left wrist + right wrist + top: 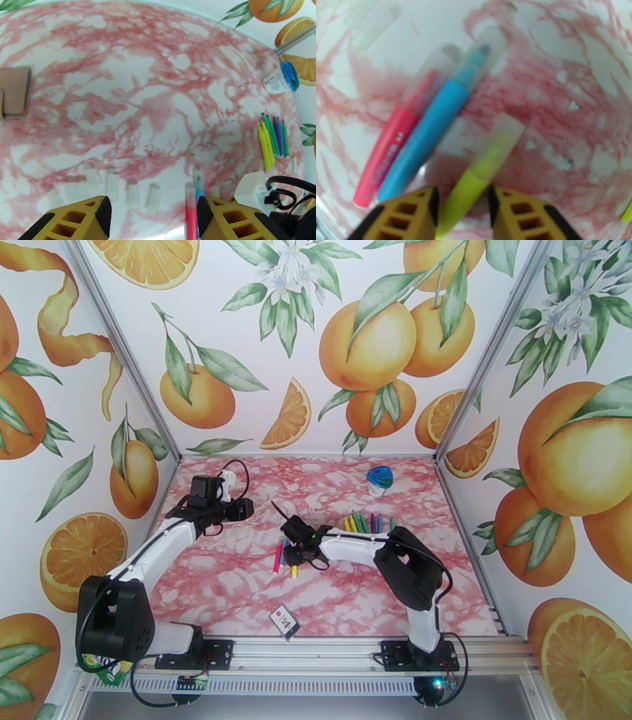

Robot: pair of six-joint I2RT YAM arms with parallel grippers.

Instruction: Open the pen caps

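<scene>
Three capped pens lie side by side under my right gripper (463, 215): a pink pen (391, 154), a blue pen (430, 130) and a yellow pen (470, 189). Each wears a clear, see-through cap, such as the yellow pen's cap (501, 138). The right fingers stand open on either side of the yellow pen's body with a small gap. From above, the right gripper (292, 554) hovers over these pens (280, 556). My left gripper (241, 510) is open and holds nothing. Its fingers (221, 219) frame several loose clear caps (133, 195) on the table.
A row of several more coloured pens (367, 523) lies right of centre, also visible from the left wrist (272, 136). The round blue-lidded clear container (380, 477) stands at the back. A small card (284, 621) lies near the front edge. A tan object (14, 92) sits at the left.
</scene>
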